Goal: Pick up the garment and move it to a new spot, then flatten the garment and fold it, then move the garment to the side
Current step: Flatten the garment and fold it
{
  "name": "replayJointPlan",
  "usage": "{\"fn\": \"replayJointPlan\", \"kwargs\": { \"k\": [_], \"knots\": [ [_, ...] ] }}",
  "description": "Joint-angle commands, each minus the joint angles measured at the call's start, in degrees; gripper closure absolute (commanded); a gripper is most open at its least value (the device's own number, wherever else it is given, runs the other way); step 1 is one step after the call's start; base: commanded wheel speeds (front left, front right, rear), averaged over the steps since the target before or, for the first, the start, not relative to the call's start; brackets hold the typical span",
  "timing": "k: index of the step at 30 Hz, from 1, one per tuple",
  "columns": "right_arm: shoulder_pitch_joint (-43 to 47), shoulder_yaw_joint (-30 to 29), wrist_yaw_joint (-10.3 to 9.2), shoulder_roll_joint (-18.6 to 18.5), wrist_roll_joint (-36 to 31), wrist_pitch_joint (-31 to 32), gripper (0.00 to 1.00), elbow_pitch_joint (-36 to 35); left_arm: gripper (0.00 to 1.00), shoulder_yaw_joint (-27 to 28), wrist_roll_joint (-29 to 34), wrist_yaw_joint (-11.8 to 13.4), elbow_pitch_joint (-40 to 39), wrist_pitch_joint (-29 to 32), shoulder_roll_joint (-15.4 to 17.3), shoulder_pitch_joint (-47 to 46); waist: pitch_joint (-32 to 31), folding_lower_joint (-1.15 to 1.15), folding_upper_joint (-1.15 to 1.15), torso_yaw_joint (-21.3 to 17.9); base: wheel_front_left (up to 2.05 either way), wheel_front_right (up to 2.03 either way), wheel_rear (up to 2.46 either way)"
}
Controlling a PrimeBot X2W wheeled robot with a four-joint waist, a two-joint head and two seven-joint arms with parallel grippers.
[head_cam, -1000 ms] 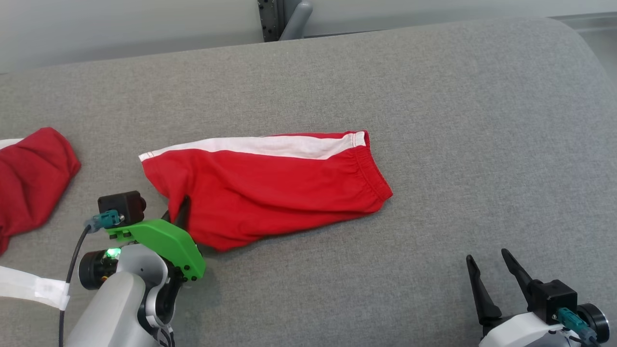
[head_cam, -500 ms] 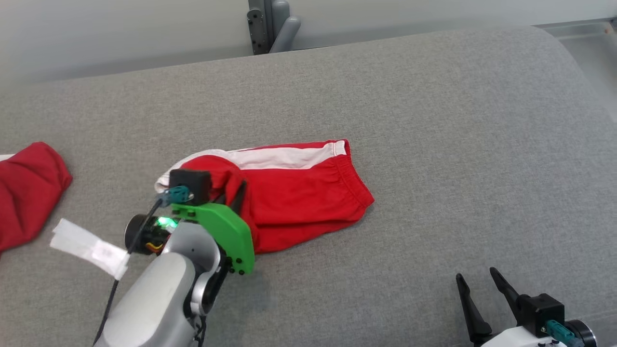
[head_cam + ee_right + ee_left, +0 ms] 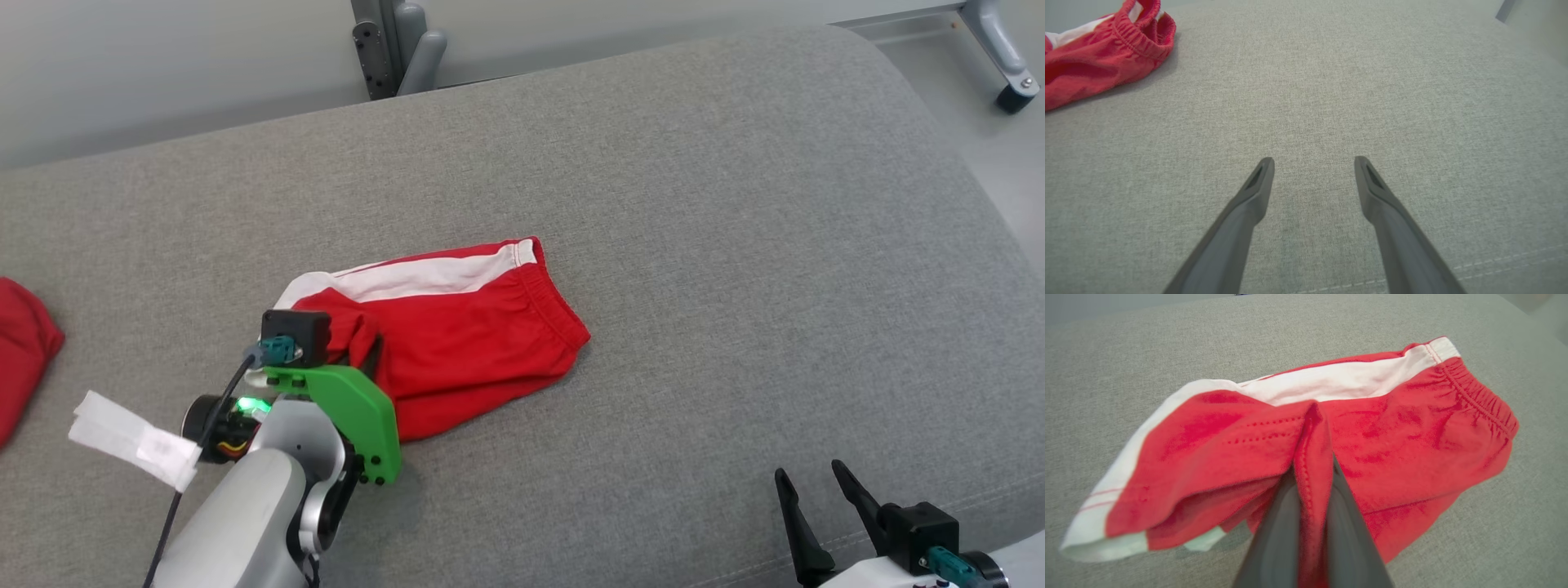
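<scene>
Where the grey fabric-covered surface (image 3: 718,245) meets the head view's left edge, a second red cloth (image 3: 20,351) lies well apart from the work. A white paper tag (image 3: 135,441) hangs on the left arm's cable; its print is too blurred to read. The left gripper (image 3: 371,355) is clamped on a raised fold of the red fabric shorts with a white side stripe (image 3: 473,327), which lie mid-surface. The right gripper (image 3: 808,469) stands at the lower right, fingers spread and empty.

Red white-striped shorts (image 3: 478,327) — one hem raised — on grey cushion (image 3: 718,204)
</scene>
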Motion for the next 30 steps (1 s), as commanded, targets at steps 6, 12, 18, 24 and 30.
{"fn": "replayJointPlan", "kwargs": {
  "k": [6, 12, 18, 24, 30],
  "knots": [
    [1.0, -0.7, -0.01, -0.1, 0.0, -0.2, 0.0, 0.0, 1.0, 0.9, -0.7, 1.0, -1.3, -1.2, 2.5, 4.4, -0.5, 0.0, 0.32, 2.0, 0.0, 0.0, 0.0],
    [0.9, -0.9, -0.01, -0.6, 0.1, -0.2, 0.0, 0.1, 1.0, 1.4, -1.5, 1.6, -1.6, -2.1, 3.2, 7.0, -1.1, 0.0, 0.32, 4.1, 0.0, 0.0, 0.0],
    [1.4, -0.8, -0.01, -1.1, 0.2, -0.2, 0.0, 0.4, 1.0, 2.3, -2.5, 1.8, -0.5, -3.5, 3.3, 8.8, -1.8, 0.0, 0.32, 5.6, 0.0, 0.0, 0.0],
    [2.1, -0.7, -0.01, -1.4, 0.4, -0.2, 0.0, 0.7, 1.0, 3.2, -3.9, 1.9, 0.8, -4.2, 3.9, 10.4, -2.8, 0.0, 0.32, 6.4, 0.0, 0.0, 0.0],
    [2.9, -0.8, -0.01, -1.7, 0.6, -0.2, 0.0, 1.1, 1.0, 4.6, -6.0, 1.7, 1.9, -5.3, 4.6, 13.1, -4.0, 0.0, 0.32, 6.5, 0.0, 0.0, 0.0]
  ]
}}
